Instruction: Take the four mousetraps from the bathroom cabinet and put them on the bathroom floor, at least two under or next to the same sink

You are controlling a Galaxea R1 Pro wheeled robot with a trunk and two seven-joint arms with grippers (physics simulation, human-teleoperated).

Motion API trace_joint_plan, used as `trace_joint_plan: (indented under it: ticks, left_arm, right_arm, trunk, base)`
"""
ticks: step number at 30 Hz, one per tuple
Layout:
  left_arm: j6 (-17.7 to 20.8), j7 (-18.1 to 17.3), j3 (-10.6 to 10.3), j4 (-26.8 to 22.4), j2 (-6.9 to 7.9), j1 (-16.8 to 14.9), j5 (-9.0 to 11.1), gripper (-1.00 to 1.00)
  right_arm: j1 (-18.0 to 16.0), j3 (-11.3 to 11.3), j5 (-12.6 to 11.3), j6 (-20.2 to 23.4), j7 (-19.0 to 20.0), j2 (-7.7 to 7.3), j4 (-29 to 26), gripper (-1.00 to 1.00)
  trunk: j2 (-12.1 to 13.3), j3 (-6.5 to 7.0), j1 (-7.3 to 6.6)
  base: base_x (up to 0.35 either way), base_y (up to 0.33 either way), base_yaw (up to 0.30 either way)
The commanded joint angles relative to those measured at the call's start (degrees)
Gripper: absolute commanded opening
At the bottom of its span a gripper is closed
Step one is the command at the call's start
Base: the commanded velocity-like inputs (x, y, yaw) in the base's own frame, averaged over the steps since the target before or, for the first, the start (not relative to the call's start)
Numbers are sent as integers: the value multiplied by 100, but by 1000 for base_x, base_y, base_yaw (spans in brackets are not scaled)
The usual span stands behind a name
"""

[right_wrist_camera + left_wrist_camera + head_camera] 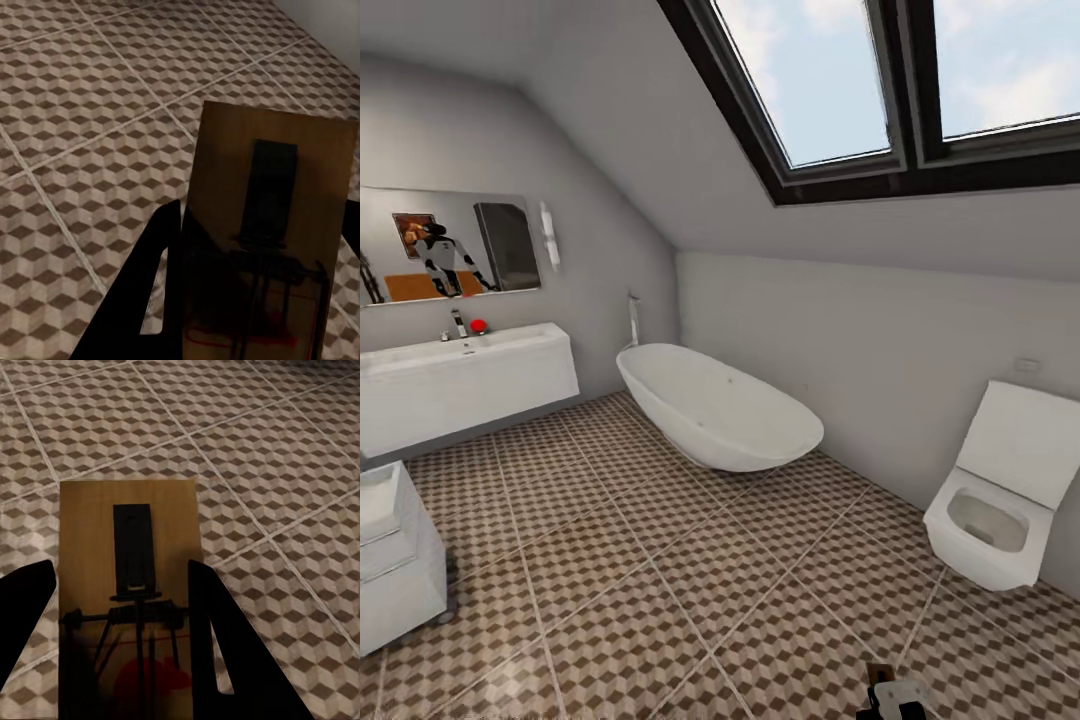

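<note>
Close up in the left wrist view, the left gripper (124, 637) holds a mousetrap (127, 585) between its two dark fingers (217, 652), a tan wooden board with a black wire bar and a red patch, hanging above the bathroom floor (270, 457). Likewise in the right wrist view, the right gripper (255, 300) is clamped on a second mousetrap (270, 217), its board filling the lower right of the frame over the cube-patterned tiles (90, 112).

At the bottom edge of the head view a gripper tip (895, 698) pokes in, a brown sliver just above it. At lower left stands a small white drawer unit (400, 560). Farther off, centre frame, sits the rounded white bathtub (715, 405), and at right a white toilet (995, 490). Against the far left wall hangs the bathroom sink (460, 375) with its chrome faucet (458, 322), a mirror (445, 245) above it. A skylight (890, 80) cuts the sloped grey ceiling at upper right.
</note>
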Motion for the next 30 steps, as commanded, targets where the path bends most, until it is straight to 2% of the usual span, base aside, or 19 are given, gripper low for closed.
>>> trace_joint_plan:
  ticks: [1,30]
  left_arm:
    - [-25,-54,-26,25,-1,-13,62,-100]
    - [-21,-54,-26,25,1,-13,69,-100]
  right_arm:
    - [-9,51,-59,-37,9,2,20,-100]
    - [-9,51,-59,-37,9,2,20,-100]
  trunk:
    - [-12,-12,3]
    - [-12,-12,3]
  base:
    - [0,0,300]
    - [0,0,300]
